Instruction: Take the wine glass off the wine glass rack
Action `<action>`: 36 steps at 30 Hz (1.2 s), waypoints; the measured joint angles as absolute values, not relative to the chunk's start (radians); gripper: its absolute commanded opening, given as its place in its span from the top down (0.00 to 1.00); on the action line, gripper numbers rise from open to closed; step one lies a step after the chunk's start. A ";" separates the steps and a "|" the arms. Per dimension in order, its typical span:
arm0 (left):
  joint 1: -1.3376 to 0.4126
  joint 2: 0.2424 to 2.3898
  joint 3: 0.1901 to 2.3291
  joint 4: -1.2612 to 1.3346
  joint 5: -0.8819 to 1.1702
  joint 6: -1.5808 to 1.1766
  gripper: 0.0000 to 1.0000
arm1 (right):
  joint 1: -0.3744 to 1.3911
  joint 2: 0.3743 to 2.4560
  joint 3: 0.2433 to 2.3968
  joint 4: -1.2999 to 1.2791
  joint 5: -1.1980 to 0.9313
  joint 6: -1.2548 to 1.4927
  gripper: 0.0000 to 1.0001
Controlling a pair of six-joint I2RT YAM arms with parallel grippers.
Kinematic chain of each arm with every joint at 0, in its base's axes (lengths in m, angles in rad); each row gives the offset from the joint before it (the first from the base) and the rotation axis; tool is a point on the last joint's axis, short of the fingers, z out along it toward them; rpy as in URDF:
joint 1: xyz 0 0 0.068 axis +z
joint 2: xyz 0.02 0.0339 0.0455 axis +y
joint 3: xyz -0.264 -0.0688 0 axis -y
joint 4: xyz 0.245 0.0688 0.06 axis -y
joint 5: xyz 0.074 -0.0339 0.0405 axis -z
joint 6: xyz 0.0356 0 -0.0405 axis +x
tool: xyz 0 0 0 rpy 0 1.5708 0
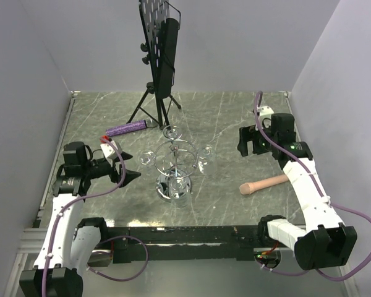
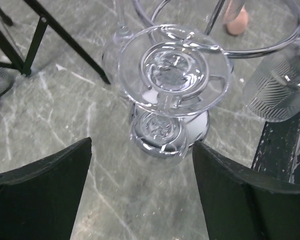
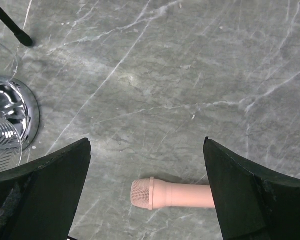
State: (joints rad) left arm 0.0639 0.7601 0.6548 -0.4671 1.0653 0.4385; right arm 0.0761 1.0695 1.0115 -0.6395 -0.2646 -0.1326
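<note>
Grey marbled tabletop (image 1: 235, 120), white walls (image 1: 235, 43). Music stand (image 1: 161, 49), purple tube (image 1: 127, 129) and pink mic (image 1: 264, 184) surround the rack (image 1: 175, 162). Left pincer (image 1: 128, 167) and right pincer (image 1: 252, 147) gape empty.

The music stand (image 1: 166, 55) is cut off at top.

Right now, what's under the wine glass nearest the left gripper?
That wine glass hangs over grey table; the rack's chrome base shows past its bowl, which covers the spot directly beneath.

Robot lab booth — blank white walls (image 1: 235, 43), marbled tabletop (image 1: 226, 117)
</note>
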 measured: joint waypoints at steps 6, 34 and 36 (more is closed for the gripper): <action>0.045 0.753 0.585 -0.335 1.102 0.368 0.28 | 0.076 1.070 1.042 -0.655 -0.272 -0.147 0.00; -0.086 0.804 0.439 0.120 1.102 0.148 0.57 | 0.076 1.102 1.082 -0.728 -0.247 -0.185 0.00; -0.089 0.804 0.429 0.151 1.102 0.134 0.59 | 0.076 1.103 1.082 -0.736 -0.243 -0.187 0.00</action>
